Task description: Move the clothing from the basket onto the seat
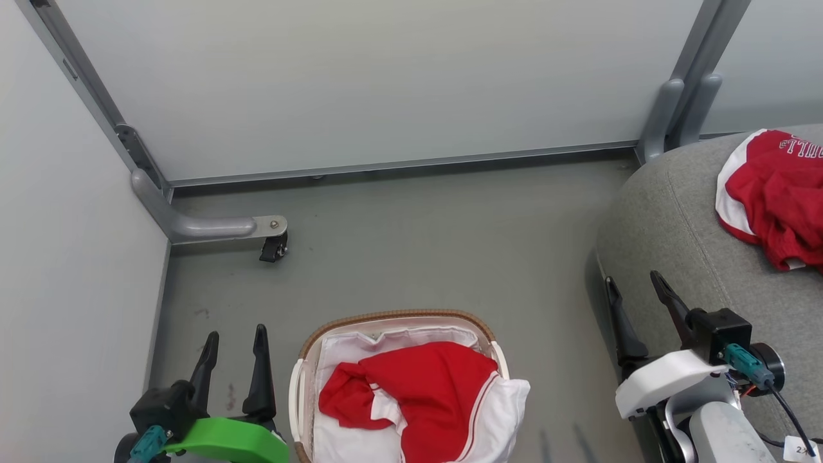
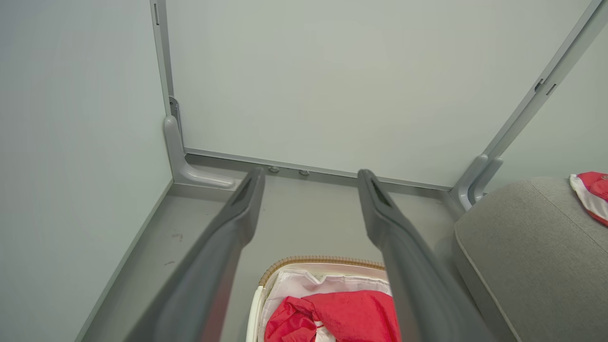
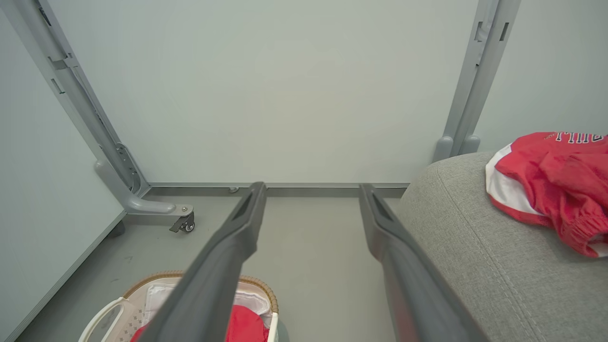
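Head view, 6 o'clock: basket (image 1: 386,316), white with a brown woven rim, standing on the grey floor (image 1: 418,244). Inside it, over the white liner (image 1: 392,339), clothing (image 1: 424,386): red cloth with white panels and thin striped trim, one white panel spilling over the rim toward 4 o'clock. At 3 o'clock, seat (image 1: 669,218), grey and round-edged, near the basket yet apart from it. On the seat toward 2 o'clock, lettered garment (image 1: 778,193), red with a white edge, crumpled, white letters near its top. At 7 o'clock, left gripper (image 1: 236,332), jaws spread wide, grasping nothing, near the basket's left side and apart from it. At 4 o'clock, right gripper (image 1: 632,278), likewise released and empty, overlapping the seat's front edge in this view; touching or not, cannot tell. At 10 o'clock on the floor, small black caster (image 1: 273,247) under a grey frame foot (image 1: 206,226). Pale wall panel (image 1: 386,83) from 11 to 1 o'clock.

Left wrist view: far rim of the basket at 6 o'clock between two parted jaws, red cloth below it; seat at 4 o'clock, a corner of the lettered garment at 3 o'clock.

Right wrist view: basket at 7 o'clock, seat at 4 o'clock.
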Controlling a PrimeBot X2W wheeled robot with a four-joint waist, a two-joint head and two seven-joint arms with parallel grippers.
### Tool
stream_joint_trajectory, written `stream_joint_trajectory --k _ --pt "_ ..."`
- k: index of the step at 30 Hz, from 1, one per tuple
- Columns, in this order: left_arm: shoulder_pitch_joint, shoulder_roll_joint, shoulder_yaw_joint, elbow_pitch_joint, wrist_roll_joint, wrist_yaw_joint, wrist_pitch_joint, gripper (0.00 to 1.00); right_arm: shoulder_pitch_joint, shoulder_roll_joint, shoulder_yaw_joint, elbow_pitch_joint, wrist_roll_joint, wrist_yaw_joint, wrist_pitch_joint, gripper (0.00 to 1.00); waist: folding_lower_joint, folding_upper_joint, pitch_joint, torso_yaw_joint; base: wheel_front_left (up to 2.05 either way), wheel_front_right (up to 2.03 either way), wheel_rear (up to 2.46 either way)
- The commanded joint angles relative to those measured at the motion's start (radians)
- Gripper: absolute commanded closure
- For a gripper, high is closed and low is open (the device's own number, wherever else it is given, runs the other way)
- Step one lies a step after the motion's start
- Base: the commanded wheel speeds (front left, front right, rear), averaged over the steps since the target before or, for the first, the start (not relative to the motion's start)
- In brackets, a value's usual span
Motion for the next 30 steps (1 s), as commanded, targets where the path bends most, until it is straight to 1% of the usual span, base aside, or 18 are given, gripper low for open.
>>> stream_joint_trajectory --k 1,18,24,30 --pt "0.014 0.001 -0.001 0.001 0.008 0.001 0.000 0.00 0.015 -0.004 0.000 0.001 0.004 -0.001 0.000 0.00 0.0001 0.0000 0.001 0.000 0.00 0.00 0.00" --pt "-0.011 0.001 -0.011 0.003 0.023 -0.004 0.000 0.00 -0.004 -0.004 -0.006 -0.010 -0.001 -0.001 0.000 0.00 0.0001 0.0000 0.021 -0.009 0.00 0.00 0.00" --pt "-0.067 0.001 -0.033 0.021 0.051 -0.009 0.000 0.00 -0.037 -0.004 -0.008 -0.025 -0.015 -0.001 0.000 0.00 0.0001 0.0000 0.069 -0.026 0.00 0.00 0.00" --pt "-0.181 0.004 -0.073 0.082 0.089 -0.017 0.000 0.00 -0.089 -0.004 -0.020 -0.050 -0.034 -0.001 0.000 0.00 0.0001 0.0000 0.161 -0.055 0.00 0.00 0.00"
